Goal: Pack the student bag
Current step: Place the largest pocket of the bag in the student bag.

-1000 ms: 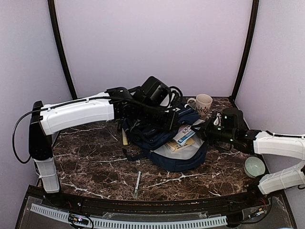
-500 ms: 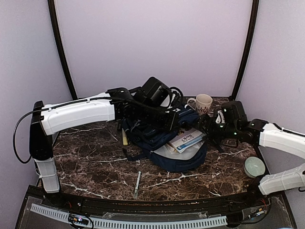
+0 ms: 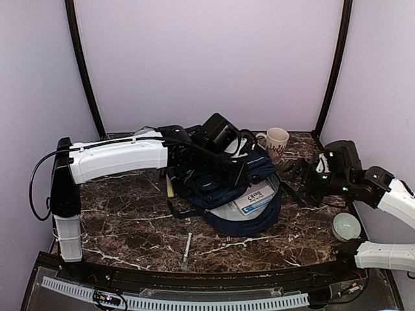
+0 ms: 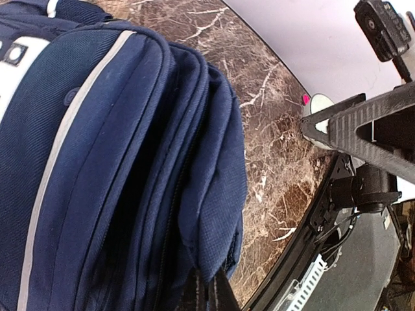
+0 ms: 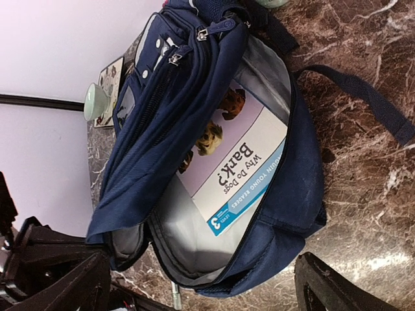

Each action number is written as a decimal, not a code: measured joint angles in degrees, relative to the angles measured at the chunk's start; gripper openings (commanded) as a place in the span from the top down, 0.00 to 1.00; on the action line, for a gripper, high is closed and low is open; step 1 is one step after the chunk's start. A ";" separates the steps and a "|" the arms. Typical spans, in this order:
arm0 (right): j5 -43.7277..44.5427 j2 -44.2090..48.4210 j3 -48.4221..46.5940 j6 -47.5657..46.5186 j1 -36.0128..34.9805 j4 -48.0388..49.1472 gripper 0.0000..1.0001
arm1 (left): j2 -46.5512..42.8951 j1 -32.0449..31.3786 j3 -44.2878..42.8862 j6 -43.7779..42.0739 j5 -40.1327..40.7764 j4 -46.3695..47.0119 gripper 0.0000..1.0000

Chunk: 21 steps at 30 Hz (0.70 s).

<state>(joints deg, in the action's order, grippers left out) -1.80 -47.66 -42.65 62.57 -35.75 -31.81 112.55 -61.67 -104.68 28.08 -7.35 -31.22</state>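
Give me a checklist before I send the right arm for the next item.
1. The book lies inside the bag: ok.
2. The left tool is shut on the bag, holding it open: ok.
3. The right tool is open and clear of the bag: ok.
4. The pen lies free on the table: ok.
5. Room beside the book for the mug: cannot tell.

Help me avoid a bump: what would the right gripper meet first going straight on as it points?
The right gripper would likely meet the near rim of the open navy-blue fabric backpack, then the white dog book inside; depth is unclear.
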 measured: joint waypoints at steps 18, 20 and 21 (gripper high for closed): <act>0.92 -10.95 -14.91 11.93 -1.81 -6.99 0.00 | -1.16 0.70 -2.99 -12.00 -4.37 -0.63 0.08; 1.62 -12.15 -15.58 12.02 -2.73 -7.04 0.00 | -4.87 0.74 -0.26 -13.81 -2.51 -1.25 0.09; 1.88 -12.74 -15.69 12.07 -3.13 -7.04 0.00 | -7.28 0.76 1.77 -14.73 -1.38 -1.81 0.10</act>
<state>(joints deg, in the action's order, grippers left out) 0.08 -60.40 -58.35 74.63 -38.87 -38.85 105.27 -60.90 -102.91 13.34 -8.73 -33.04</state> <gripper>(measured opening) 0.996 0.919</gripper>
